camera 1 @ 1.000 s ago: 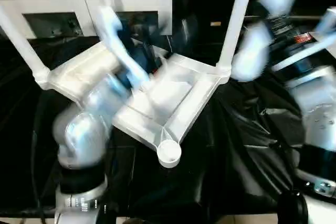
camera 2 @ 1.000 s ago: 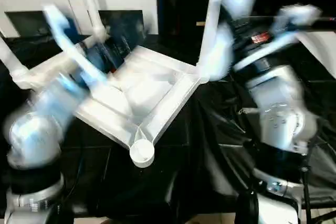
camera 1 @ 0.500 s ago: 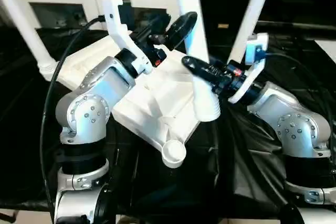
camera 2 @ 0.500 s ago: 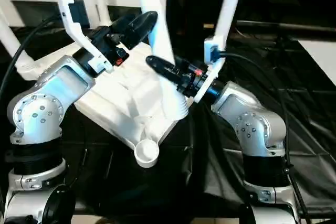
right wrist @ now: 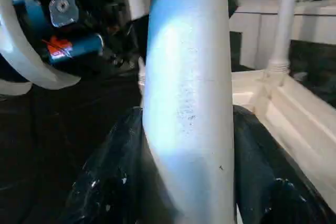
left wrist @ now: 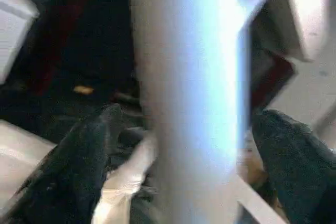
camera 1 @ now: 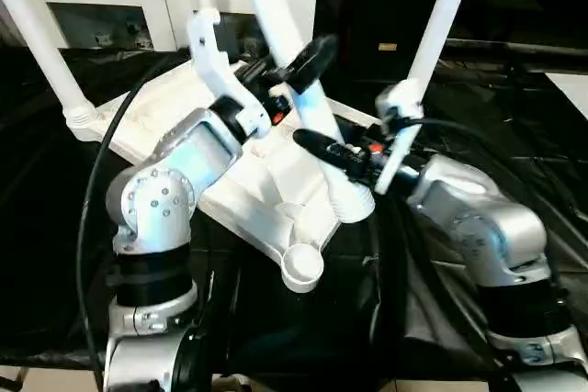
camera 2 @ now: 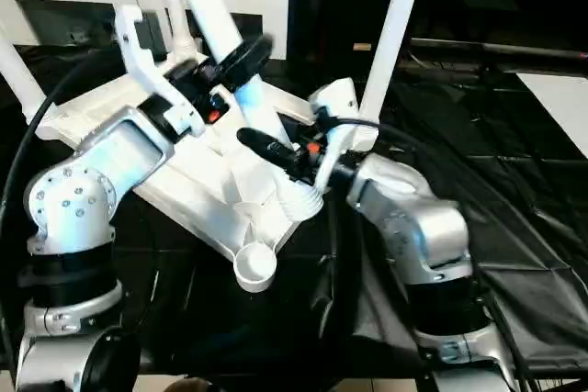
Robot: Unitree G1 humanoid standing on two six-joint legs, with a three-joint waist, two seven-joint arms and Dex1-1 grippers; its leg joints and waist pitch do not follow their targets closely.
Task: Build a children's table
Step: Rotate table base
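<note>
The children's table lies upside down: its white tabletop [camera 1: 276, 192] rests tilted on black cloth. Three white legs [camera 1: 439, 25] stand up from corner sockets. The near corner socket [camera 1: 301, 268] is empty. A fourth leg [camera 1: 276, 25] leans over the tabletop, its thick ribbed end [camera 1: 354, 207] low by the right rim. My right gripper [camera 1: 338, 155] is shut on this leg near that end, and both fingers [right wrist: 105, 182] press its sides. Higher up, my left gripper [camera 1: 292, 66] is open astride the same leg, with gaps beside its fingers [left wrist: 79, 166].
A white cabinet with glass doors [camera 1: 110, 6] stands behind the work. Crumpled black cloth [camera 1: 459, 319] covers the surface around the tabletop. A black cable [camera 1: 90, 227] loops along my left arm.
The held leg has tilted, its upper part swinging to the left, and my right arm has drawn in toward the tabletop. My left gripper stays open around the leg.
</note>
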